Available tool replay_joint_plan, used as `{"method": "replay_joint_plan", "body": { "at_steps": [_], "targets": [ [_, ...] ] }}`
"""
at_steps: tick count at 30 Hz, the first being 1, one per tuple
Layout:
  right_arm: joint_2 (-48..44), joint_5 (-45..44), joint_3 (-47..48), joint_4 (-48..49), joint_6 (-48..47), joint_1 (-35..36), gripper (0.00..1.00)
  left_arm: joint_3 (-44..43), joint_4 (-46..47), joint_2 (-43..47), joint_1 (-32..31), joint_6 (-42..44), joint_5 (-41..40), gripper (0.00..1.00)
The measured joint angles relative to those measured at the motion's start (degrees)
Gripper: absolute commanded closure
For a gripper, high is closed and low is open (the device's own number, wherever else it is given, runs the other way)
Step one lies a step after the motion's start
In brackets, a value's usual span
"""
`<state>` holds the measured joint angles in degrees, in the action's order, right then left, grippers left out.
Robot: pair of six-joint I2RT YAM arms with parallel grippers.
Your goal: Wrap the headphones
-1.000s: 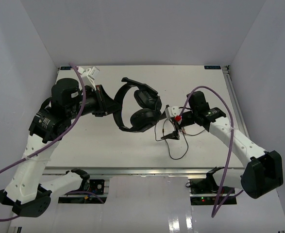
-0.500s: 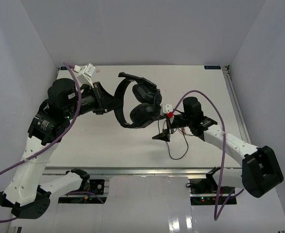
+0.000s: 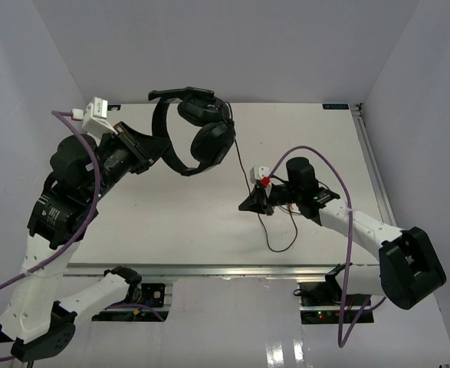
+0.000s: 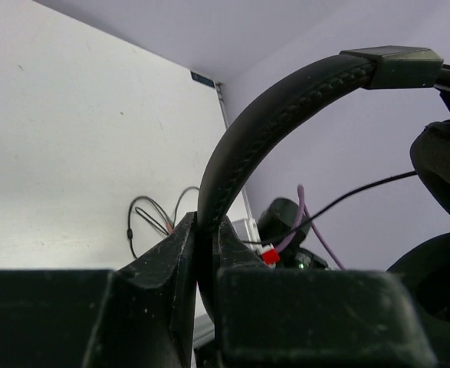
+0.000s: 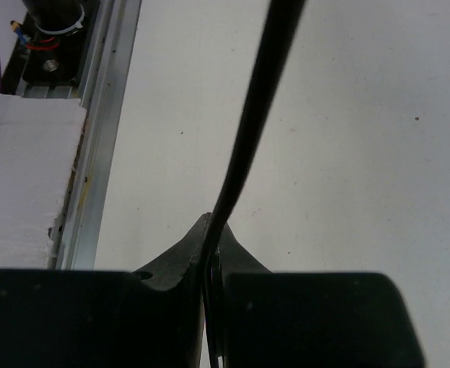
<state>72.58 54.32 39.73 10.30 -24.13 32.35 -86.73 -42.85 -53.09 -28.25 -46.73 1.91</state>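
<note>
The black headphones [image 3: 200,132] hang in the air over the far left of the table, both ear cups to the right of the arched headband [image 4: 274,103]. My left gripper [image 3: 157,148] is shut on that headband, which rises from between the jaws [image 4: 206,227]. The thin dark cord [image 3: 241,170] runs down from the cups to my right gripper [image 3: 253,204], low over the table's middle and shut on the cord [image 5: 257,100], which passes between its closed jaws [image 5: 211,232]. The rest of the cord lies in loops [image 3: 283,238] on the table.
The white table [image 3: 171,222] ends in a metal rail [image 3: 209,270] at the near edge, seen also as a rail [image 5: 102,130] in the right wrist view. Purple robot cables [image 3: 339,157] arch over both arms. White walls stand on three sides.
My left arm has lifted the headphones up and toward the far left. My right gripper moved left and closed on the cord, which is now drawn out between cups and gripper.
</note>
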Motion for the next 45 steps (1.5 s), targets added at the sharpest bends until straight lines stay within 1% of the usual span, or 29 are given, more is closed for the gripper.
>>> {"method": "replay_joint_plan", "body": {
  "at_steps": [2, 5, 7, 9, 12, 14, 16, 18, 22, 24, 26, 29, 32, 39, 45],
  "targets": [
    [0.01, -2.60, 2.09, -3.71, -0.67, 0.50, 0.92, 0.20, 0.69, -0.11, 0.00, -0.78, -3.22, 1.00],
    [0.41, -7.80, 10.12, -14.88, -3.98, 1.86, 0.92, 2.33, 3.54, -0.57, 0.00, -1.96, -7.02, 1.00],
    [1.65, -11.94, 18.14, -23.35, -8.63, 2.68, 0.92, 4.97, 6.09, -1.24, 0.00, -2.77, -9.09, 1.00],
    [2.69, -16.15, 24.63, -29.66, -13.17, 3.23, 0.92, 7.34, 8.36, -2.70, 0.00, -3.55, -10.83, 1.00],
    [2.71, -24.20, 30.18, -38.40, -19.86, 3.86, 0.92, 9.21, 10.69, -6.25, 0.00, -4.33, -12.62, 1.00],
    [2.65, -31.14, 32.96, -45.01, -24.05, 5.28, 0.92, 9.80, 11.80, -8.40, 0.00, -4.59, -13.46, 1.00],
    [2.71, -38.77, 35.96, -51.64, -27.47, 8.68, 0.92, 10.16, 12.70, -9.74, 0.00, -4.54, -14.11, 1.00],
    [2.68, -46.55, 38.92, -56.94, -30.21, 13.84, 0.92, 10.27, 13.64, -10.69, 0.00, -4.31, -14.86, 1.00],
    [0.92, -63.24, 40.43, -62.09, -35.14, 26.24, 0.92, 10.31, 15.52, -12.49, 0.00, -2.88, -16.09, 1.00],
    [0.02, -70.56, 40.43, -63.54, -37.46, 31.48, 0.92, 10.73, 16.31, -13.54, 0.00, -1.84, -16.39, 1.00],
    [-0.55, -76.79, 40.54, -64.18, -39.70, 35.09, 0.92, 11.94, 16.77, -14.25, 0.00, -0.85, -16.47, 1.00],
    [-0.29, -84.33, 42.43, -64.18, -42.70, 37.35, 0.92, 14.54, 17.19, -14.82, 0.00, 0.78, -16.43, 1.00],
    [0.20, -89.25, 45.08, -61.78, -46.04, 38.43, 0.92, 17.74, 17.25, -14.78, 0.00, 2.13, -16.06, 1.00],
    [1.91, -94.03, 47.85, -51.10, -54.52, 39.27, 0.92, 22.75, 17.26, -14.51, 0.00, 5.88, -11.96, 1.00],
    [5.08, -94.06, 50.97, -46.55, -57.81, 39.03, 0.90, 28.68, 18.18, -13.31, 0.00, 9.23, -5.14, 1.00]
  ]
}}
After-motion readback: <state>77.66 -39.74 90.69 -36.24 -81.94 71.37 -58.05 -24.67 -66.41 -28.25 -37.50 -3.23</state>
